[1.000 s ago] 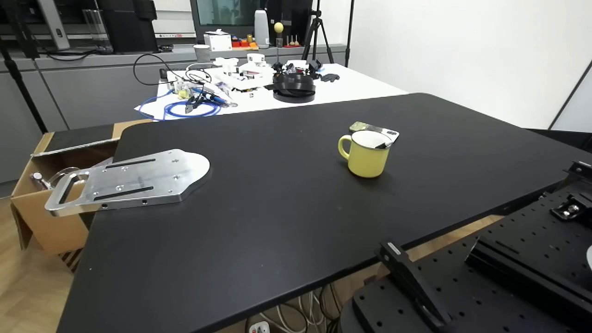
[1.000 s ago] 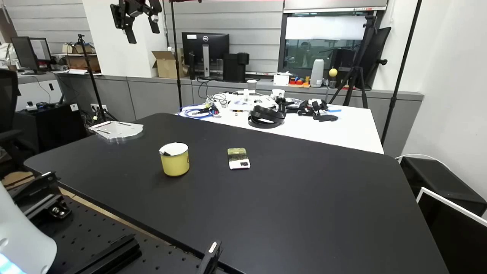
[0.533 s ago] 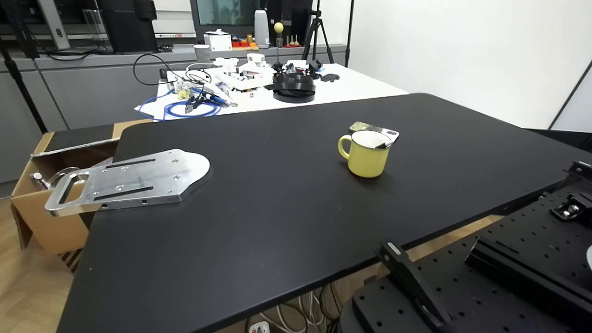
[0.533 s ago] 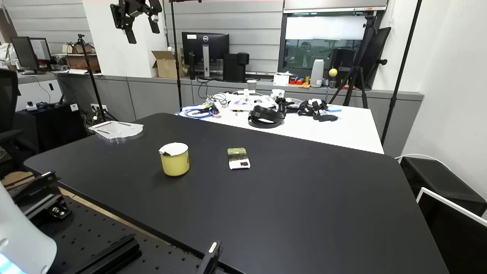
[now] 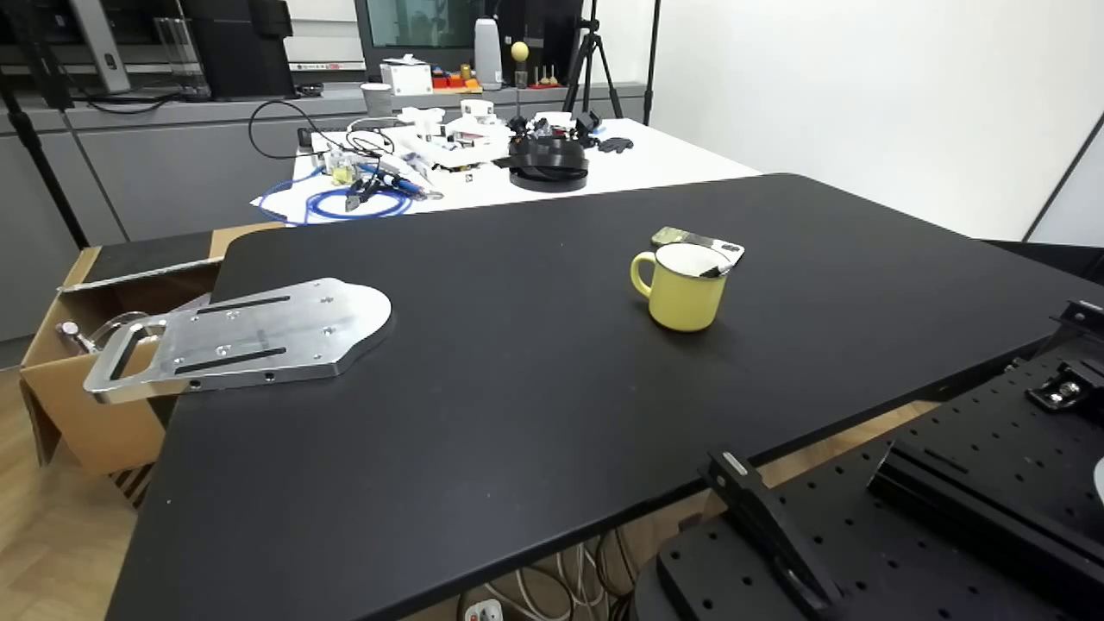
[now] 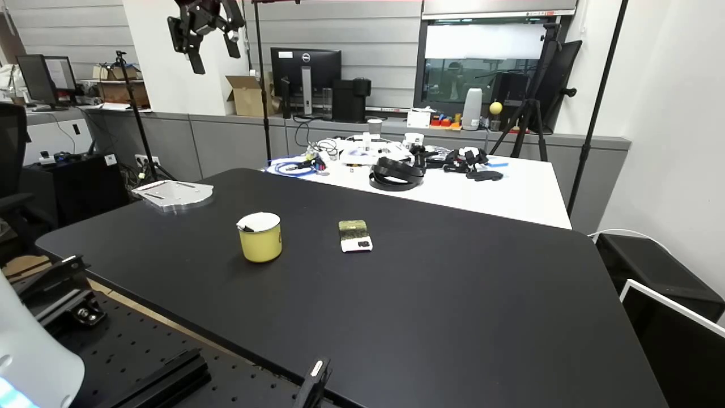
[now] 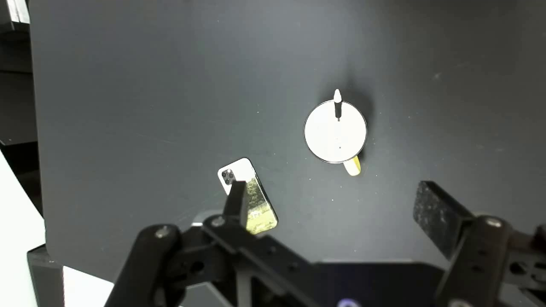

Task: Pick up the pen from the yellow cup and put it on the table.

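The yellow cup [image 5: 681,302] stands upright on the black table [image 5: 500,388]; it also shows in an exterior view [image 6: 261,245] and, from above, in the wrist view [image 7: 330,140]. The pen [image 7: 338,104] leans inside the cup, its white end poking past the rim on the side away from the handle. In both exterior views only a dark bit of the pen [image 5: 711,272] shows at the rim. My gripper [image 6: 215,61] is open and empty, high above the table. In the wrist view the open fingers [image 7: 332,200] are well apart, with the cup ahead of them.
A phone [image 6: 355,236] lies flat on the table near the cup; the left finger partly covers it in the wrist view. A silver metal plate [image 5: 259,332] lies at a table edge. A cluttered white table [image 5: 681,159] stands beyond. Black mounts [image 6: 314,382] line the robot-side edge.
My gripper has moved slightly down and to the right in an exterior view, still open. The cup, pen and phone have not moved.
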Robot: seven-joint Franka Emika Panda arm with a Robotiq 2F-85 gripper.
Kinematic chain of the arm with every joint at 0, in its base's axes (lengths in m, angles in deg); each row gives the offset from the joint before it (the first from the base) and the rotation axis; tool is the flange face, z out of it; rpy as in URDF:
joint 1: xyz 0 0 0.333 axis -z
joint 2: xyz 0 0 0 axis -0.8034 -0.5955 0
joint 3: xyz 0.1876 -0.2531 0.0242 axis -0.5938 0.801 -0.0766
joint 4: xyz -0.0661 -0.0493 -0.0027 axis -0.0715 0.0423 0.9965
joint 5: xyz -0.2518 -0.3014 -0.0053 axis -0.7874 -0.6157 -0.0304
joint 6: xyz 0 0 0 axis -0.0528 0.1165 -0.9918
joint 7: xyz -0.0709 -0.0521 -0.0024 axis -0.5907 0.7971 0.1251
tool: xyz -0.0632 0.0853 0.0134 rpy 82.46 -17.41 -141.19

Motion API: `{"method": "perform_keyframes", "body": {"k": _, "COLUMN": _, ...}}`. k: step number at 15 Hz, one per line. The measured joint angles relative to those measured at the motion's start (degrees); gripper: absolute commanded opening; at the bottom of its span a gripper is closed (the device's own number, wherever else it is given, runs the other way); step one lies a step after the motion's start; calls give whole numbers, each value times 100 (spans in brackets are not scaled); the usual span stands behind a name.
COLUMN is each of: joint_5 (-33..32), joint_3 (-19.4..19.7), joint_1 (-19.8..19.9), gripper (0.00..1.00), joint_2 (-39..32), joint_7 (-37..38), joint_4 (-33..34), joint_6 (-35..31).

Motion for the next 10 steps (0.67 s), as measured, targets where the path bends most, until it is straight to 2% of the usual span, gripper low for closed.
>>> {"method": "perform_keyframes", "body": {"k": 10, "joint_5": -146, "joint_3": 346, "joint_1": -48, "gripper": 100, "joint_2": -1231, "joint_7": -9, "joint_4": 502, "joint_6": 251}}
